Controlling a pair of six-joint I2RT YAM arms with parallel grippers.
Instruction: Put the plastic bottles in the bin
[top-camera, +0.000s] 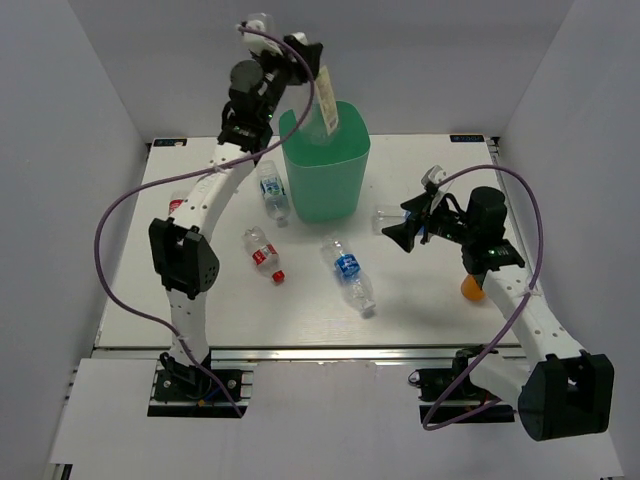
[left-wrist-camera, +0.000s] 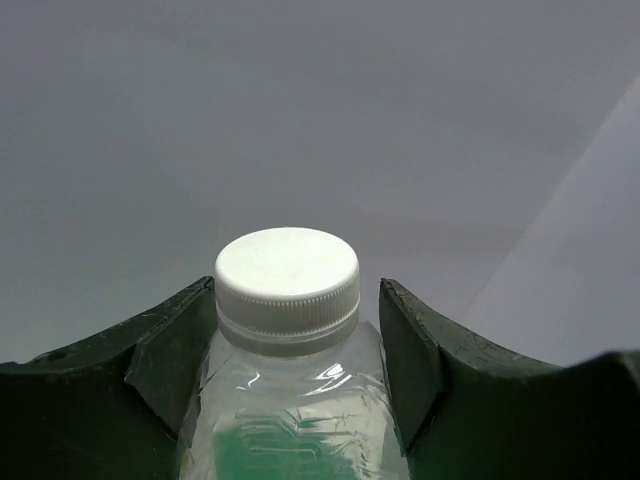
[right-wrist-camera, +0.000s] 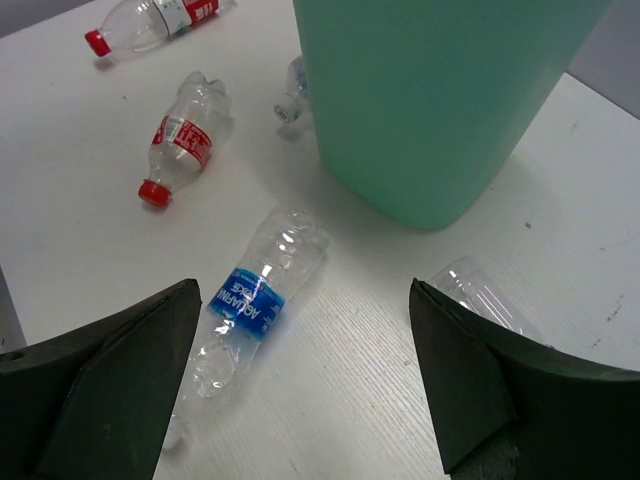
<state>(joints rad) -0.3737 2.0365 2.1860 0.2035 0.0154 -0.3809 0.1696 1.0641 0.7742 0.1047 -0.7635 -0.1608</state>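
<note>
**Seven bottles, one bin, two grippers.** My left gripper (left-wrist-camera: 295, 305) is clamping its jaws on the white-capped bottle (left-wrist-camera: 288, 265), a clear one, and is holding it raised over the rim of the single mint-green bin (top-camera: 325, 185). Green is showing through this bottle's body, and its pale label is showing.

My right gripper (right-wrist-camera: 305, 300) is hovering low over the table (top-camera: 420, 320) to the right of the bin. Its jaws are standing wide apart and gripping nothing.

Six bottles are lying on the table outside the bin:
- **Red labels and red caps (two):** the centre red bottle (top-camera: 263, 252) is lying left of the middle. The far-left red bottle (top-camera: 178, 205) is lying partly hidden under my left arm.
- **Blue labels in plain view (two):** the blue bottle by the bin (top-camera: 272, 192) is lying just beside the bin's left side. The front blue bottle (top-camera: 350, 272) is lying nearer my bases, apart from the bin.
- **Clear, blue label partly showing (one):** the clear bottle (right-wrist-camera: 480, 295) is lying just beside my right gripper.
- **Orange (one):** the orange bottle (top-camera: 470, 288) is showing only in part behind my right arm.
</note>
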